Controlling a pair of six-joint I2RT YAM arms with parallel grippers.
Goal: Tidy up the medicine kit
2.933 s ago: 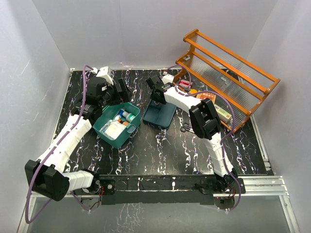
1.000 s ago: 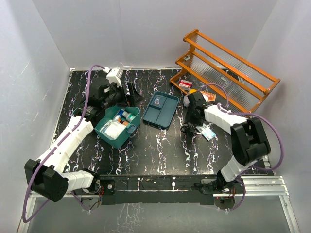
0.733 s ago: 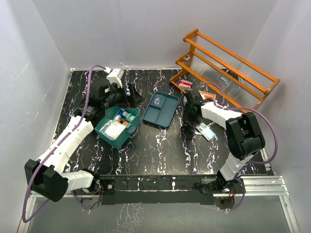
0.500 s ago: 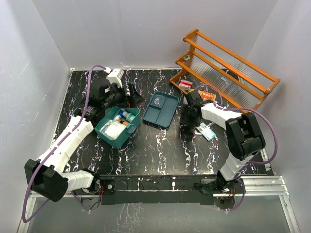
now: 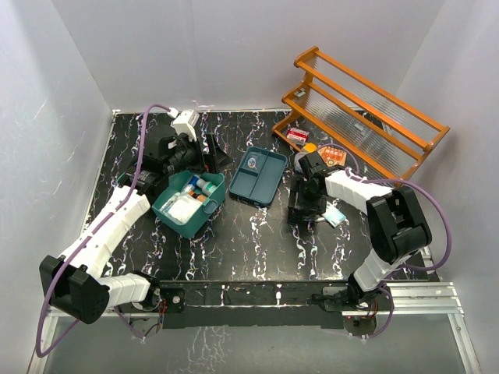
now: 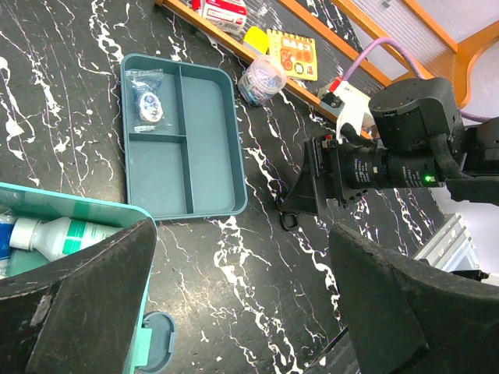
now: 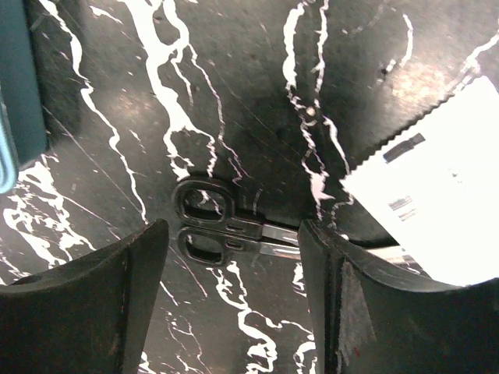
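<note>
Black tabletop veined with white, closed in by pale walls. The right gripper (image 7: 232, 232) hangs low over it with its fingers spread. Small black-handled scissors (image 7: 214, 226) lie flat between them, and neither finger seems to touch them. A white printed packet (image 7: 437, 202) lies just beside the blades. Only the wrist cameras show the scissors; from overhead the gripper's own body covers them.

The left gripper (image 6: 242, 234) is released too, its jaws wide with nothing between them. It hovers over the far side of the medicine kit (image 5: 199, 222), which sits open on the left half of the table. Overhead, several bottles and white packs show inside the kit. The left wrist camera catches only its far right corner, one white bottle with a green label (image 6: 58, 234) and part of a blue one.

Between the kit and the right gripper lies a dark blue-teal divided tray (image 6: 210, 148). The left wrist view shows a small clear packet (image 6: 146, 97) in one of its small compartments, which is hard to make out from above.

At the back right stands an orange rack (image 5: 366, 117). Along its foot are a red-and-white box (image 5: 296, 136), a clear round tub (image 6: 261, 78) and a yellow card with orange circles (image 6: 292, 54).
</note>
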